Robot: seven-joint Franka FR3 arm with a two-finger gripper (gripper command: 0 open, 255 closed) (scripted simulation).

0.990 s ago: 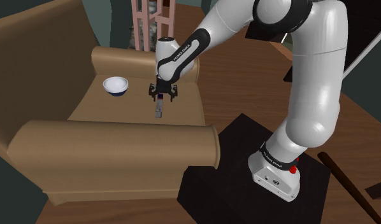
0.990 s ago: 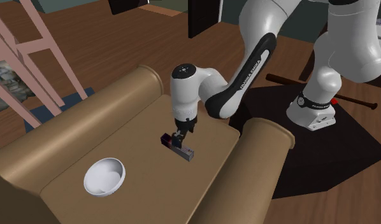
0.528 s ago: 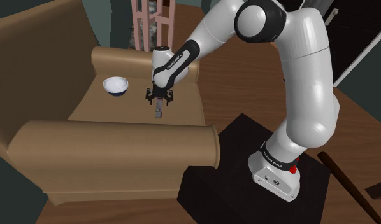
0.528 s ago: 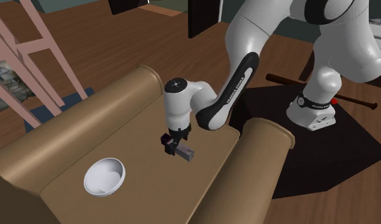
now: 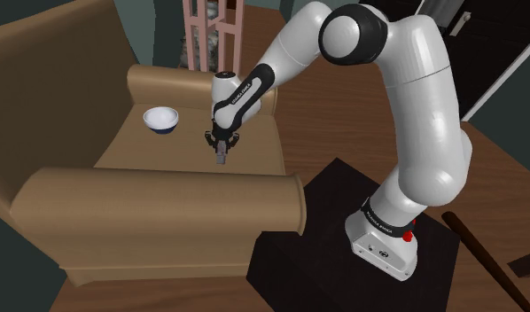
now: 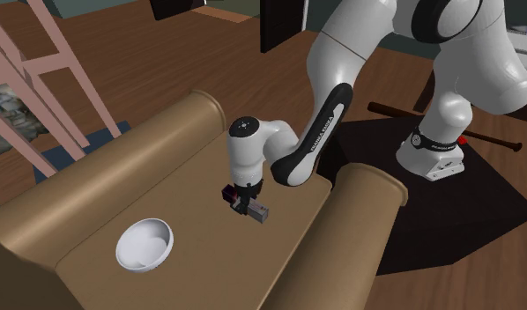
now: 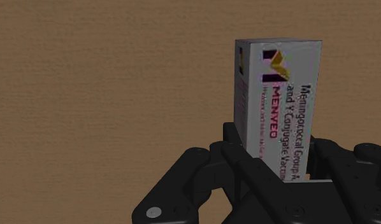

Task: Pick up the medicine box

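Observation:
A small grey medicine box (image 7: 278,89) with purple, yellow and black print lies on the tan sofa seat (image 5: 175,149). The black gripper (image 7: 274,145) has come down over its middle, and a finger presses each long side, so the gripper is shut on the box. From the shoulder camera the gripper (image 5: 221,144) stands upright on the box (image 5: 222,158) near the middle of the seat. In the second exterior view the box (image 6: 258,210) sticks out from under the gripper (image 6: 245,197), still flat on the cushion.
A white bowl (image 5: 161,119) sits on the seat, towards the shoulder view's left of the box. Padded armrests (image 5: 166,199) and a tall backrest (image 5: 50,80) border the seat. A pink wooden frame (image 5: 208,31) stands behind the sofa. The black stand (image 5: 343,244) is on the wooden floor.
The gripper has sunk lower over the box and its fingers have closed on the sides. The arm's elbow swung towards the sofa. Box and bowl stay in place.

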